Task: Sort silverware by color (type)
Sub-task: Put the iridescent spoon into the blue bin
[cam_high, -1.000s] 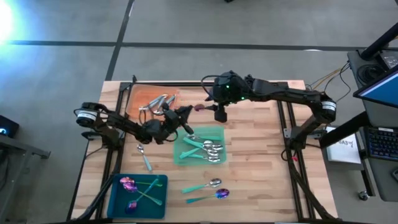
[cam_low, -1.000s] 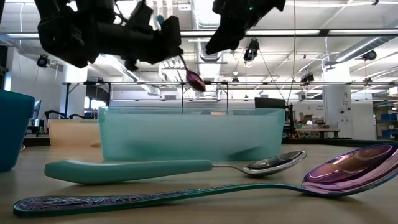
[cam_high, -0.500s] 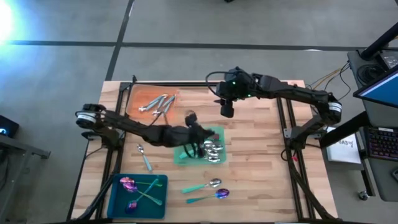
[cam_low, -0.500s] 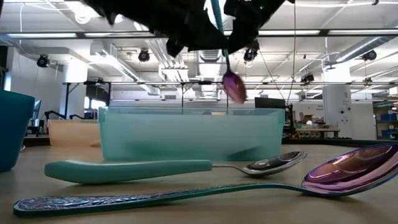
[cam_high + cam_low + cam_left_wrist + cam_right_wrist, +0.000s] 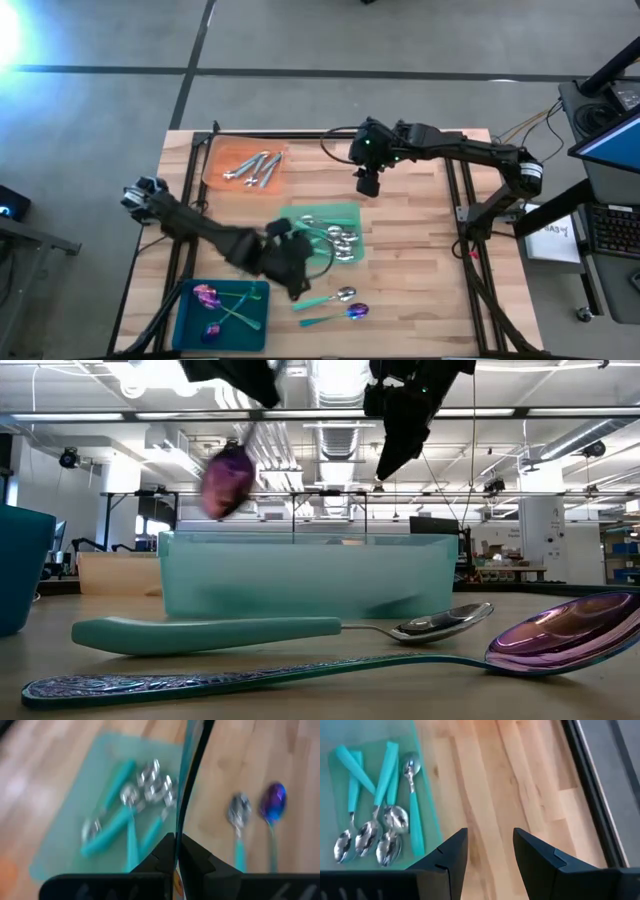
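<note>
While the left arm reaches across the wooden table (image 5: 410, 260), its left gripper (image 5: 290, 272) hangs between the green bin (image 5: 352, 212) and the teal bin (image 5: 185, 325), with the jaws pinched tight on the thin handle of a purple-headed spoon (image 5: 227, 477). The left wrist view shows that slim teal handle clamped between the closed fingers (image 5: 192, 852), and the low view shows the spoon's purple bowl up in the air, clear of the table.

At the far left of the table, the orange bin (image 5: 212, 152) holds a small cluster of all-silver pieces (image 5: 252, 167). Nearer the front left, the teal bin carries the purple-headed spoons (image 5: 207, 297) with teal handles. One small spoon that was on the bare wood just left of the gripper cannot be made out here.

In the middle, the green bin holds a heap of teal-handled spoons with silver bowls (image 5: 380, 827), lying close and overlapping. In front of that bin, on bare wood, lie two loose pieces side by side: a silver-headed teal-handled spoon (image 5: 328, 297) and, just nearer the table's front edge, a purple-headed one (image 5: 345, 314); the low view shows both flat on the table.

To the right, the right gripper (image 5: 368, 185) hovers over bare wood behind the green bin, its two fingers (image 5: 540, 862) standing apart with nothing between them.
</note>
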{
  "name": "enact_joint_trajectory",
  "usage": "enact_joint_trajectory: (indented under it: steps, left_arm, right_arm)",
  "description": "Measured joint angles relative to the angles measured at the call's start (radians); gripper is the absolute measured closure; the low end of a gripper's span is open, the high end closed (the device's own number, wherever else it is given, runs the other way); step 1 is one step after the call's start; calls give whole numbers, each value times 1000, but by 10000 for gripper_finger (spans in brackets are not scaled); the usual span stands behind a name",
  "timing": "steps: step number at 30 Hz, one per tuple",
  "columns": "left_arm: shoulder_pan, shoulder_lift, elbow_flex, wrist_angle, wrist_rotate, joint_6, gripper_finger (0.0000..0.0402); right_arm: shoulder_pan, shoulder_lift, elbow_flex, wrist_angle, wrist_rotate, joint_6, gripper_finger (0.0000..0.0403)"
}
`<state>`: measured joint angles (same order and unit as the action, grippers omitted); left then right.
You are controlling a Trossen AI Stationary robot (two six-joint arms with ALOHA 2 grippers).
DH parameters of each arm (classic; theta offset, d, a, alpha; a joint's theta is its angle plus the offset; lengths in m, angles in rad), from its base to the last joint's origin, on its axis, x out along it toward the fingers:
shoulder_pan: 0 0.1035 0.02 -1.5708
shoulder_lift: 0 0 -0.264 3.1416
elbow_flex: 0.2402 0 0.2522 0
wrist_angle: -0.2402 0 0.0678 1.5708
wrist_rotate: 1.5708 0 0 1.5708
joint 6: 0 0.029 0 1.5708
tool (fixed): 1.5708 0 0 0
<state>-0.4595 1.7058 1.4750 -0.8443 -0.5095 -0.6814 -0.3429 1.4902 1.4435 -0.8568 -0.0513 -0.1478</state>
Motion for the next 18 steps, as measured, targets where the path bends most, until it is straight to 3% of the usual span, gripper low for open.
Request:
enact_joint_trajectory:
  steps: [4,9,18]
  left_arm:
    - [-88,0,42,-184,16,-214,401]
    - [-171,0,57,-366,123,-435,402]
    - [-260,3,49,-545,434,-567,401]
  right_arm:
    - [37,0,-3,1,-1,2,255]
    - [121,-2,-8,1,-2,10,255]
    - [339,-3,-63,12,-5,92,255]
